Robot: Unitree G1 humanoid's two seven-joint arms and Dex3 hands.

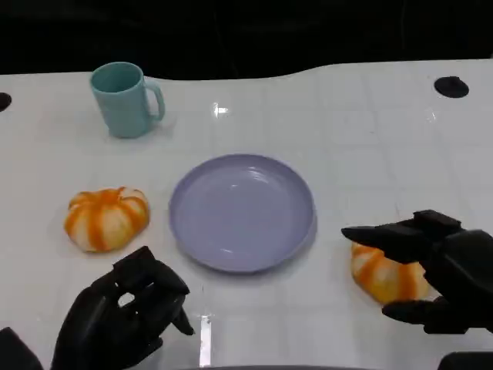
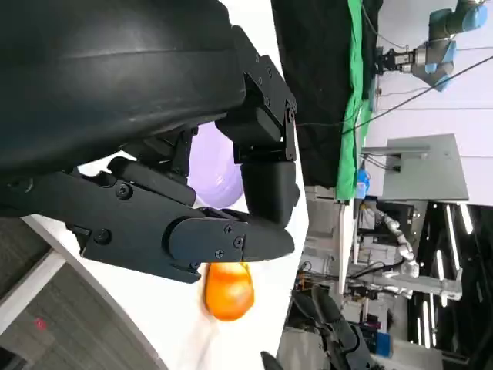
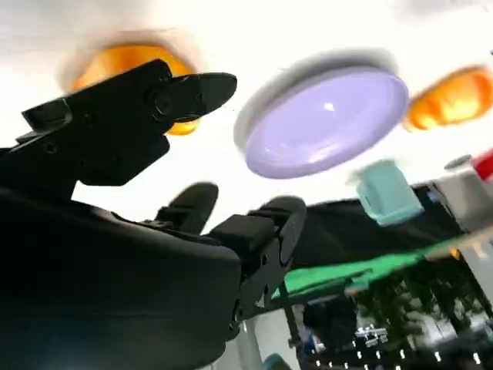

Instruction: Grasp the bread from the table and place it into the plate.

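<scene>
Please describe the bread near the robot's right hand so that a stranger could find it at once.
Start at the purple plate in the middle of the white table. Go toward the right hand; the bread lies under its spread fingers. Unlike the other orange-and-white bread left of the plate, it is partly covered by a hand.

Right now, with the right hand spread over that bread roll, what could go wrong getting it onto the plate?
1. The right hand is open over the near bread roll with nothing gripped yet; closing off-centre could nudge the round roll away.
2. The purple plate looks light, so a low carry might knock its rim and shift it.
3. A second bread roll lies near the left hand, which could brush it.
</scene>
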